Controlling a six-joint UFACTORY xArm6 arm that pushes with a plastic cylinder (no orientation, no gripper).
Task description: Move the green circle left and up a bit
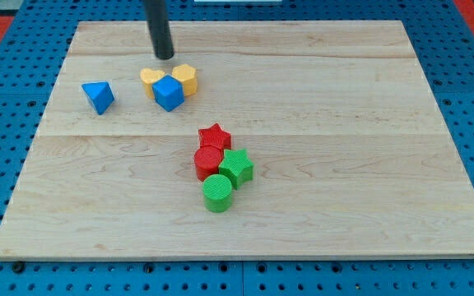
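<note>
The green circle (217, 193) stands at the lower middle of the wooden board (344, 123). It touches the green star (236, 167) at its upper right and the red circle (208, 162) above it. A red star (215, 136) sits just above the red circle. My tip (164, 57) is near the view's top, left of centre, far up and to the left of the green circle. It stands just above the yellow blocks.
A blue cube (169, 93) lies between two yellow blocks, one at its left (150, 79) and one at its upper right (185, 77). A blue triangular block (98, 96) lies alone at the left. Blue pegboard surrounds the board.
</note>
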